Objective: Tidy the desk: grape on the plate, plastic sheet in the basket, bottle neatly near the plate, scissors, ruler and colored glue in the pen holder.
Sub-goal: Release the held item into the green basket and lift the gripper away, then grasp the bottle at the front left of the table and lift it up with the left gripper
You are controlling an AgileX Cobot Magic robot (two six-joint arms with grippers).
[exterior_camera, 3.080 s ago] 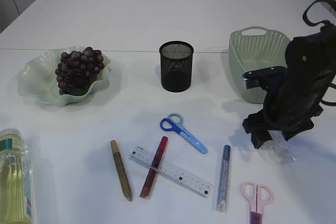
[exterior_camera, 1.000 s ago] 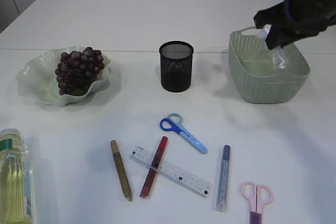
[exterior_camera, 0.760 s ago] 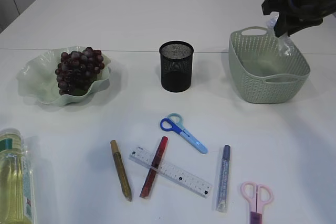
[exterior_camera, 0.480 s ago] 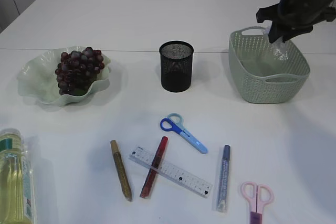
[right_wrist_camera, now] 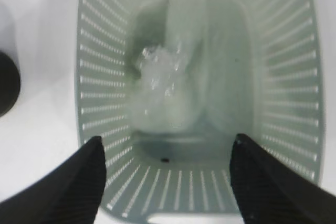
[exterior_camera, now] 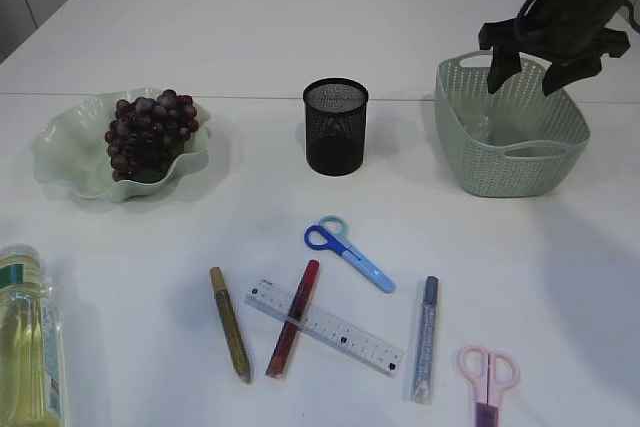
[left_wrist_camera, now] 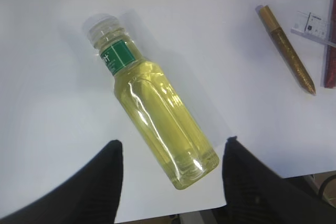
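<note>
**Plastic sheet dropped in basket**

Exterior view: the right gripper (exterior_camera: 540, 72) hung above the basket (exterior_camera: 510, 162), jaws spread and empty, placed for the drop.

Left wrist view: the left gripper (left_wrist_camera: 170, 174) hovered with jaws apart over the lying bottle (left_wrist_camera: 152, 106), likely positioned to grasp it.

Right wrist view: the crumpled plastic sheet (right_wrist_camera: 160, 72) lay inside the basket.

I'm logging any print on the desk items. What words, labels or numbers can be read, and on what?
Nothing reads clearly.
Bottle: green label with white marks, too blurred to read.
Ruler: printed scale marks, too small to read.
Glue pens, scissors, pen holder, basket: no print visible.
</note>
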